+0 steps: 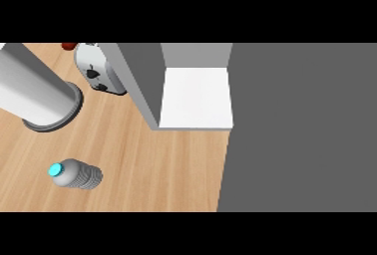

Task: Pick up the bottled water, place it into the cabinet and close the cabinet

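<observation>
Water in a small clear ribbed plastic bottle with a turquoise cap (75,174) stood upright on the light wooden bench (147,164), lower left and well apart from the cabinet, not yet picked up. Above it rose a large grey cylinder (33,92), then a white toaster (97,74) just beside the grey cabinet with its white shelf (195,97), apparently open to receive the bottle. Neither robot hand was in view, so neither one's state could be told.

Wooden counter (162,164) carries 1 water bottle (75,174) near the lower left, a toaster (97,73) at the back, and an open cabinet (193,94) beside it.
</observation>
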Available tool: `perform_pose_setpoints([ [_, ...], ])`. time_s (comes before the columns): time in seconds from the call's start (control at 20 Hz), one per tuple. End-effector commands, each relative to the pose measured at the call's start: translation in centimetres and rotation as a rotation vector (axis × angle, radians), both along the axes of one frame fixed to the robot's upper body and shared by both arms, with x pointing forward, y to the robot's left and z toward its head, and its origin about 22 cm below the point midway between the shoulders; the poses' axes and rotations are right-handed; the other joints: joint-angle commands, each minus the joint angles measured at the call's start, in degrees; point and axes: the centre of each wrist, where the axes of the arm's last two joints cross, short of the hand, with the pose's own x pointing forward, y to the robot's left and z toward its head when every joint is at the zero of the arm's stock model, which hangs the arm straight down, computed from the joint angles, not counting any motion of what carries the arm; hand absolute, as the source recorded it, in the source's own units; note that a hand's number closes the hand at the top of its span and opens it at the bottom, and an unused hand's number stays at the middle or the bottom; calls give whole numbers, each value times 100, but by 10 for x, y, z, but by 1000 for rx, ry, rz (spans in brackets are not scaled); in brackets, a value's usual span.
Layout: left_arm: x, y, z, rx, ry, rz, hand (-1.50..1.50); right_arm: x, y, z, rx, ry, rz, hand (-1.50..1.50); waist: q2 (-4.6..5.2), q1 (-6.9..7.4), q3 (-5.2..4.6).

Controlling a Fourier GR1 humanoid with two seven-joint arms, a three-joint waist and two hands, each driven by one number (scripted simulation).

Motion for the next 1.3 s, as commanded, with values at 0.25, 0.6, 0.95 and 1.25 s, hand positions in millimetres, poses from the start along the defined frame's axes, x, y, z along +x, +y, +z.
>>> perform_pose_setpoints([
  [0.25, -42, -6, 30, 20, -28, 16, -150, -18, 1, 19, 1, -2, -36, -150, -9, 31, -1],
  [0.6, -36, -4, 32, 8, -5, 35, -150, -27, 11, 19, 7, -4, -5, -150, -5, -40, 1],
  [0.95, -35, -3, 20, 24, 39, 42, -150, -36, 18, 27, 18, 5, -11, -150, -26, -29, -6],
  [1.25, -27, 8, 14, 67, 74, 42, -150, -21, 32, 14, 13, 4, -27, -150, -1, -2, -7],
])
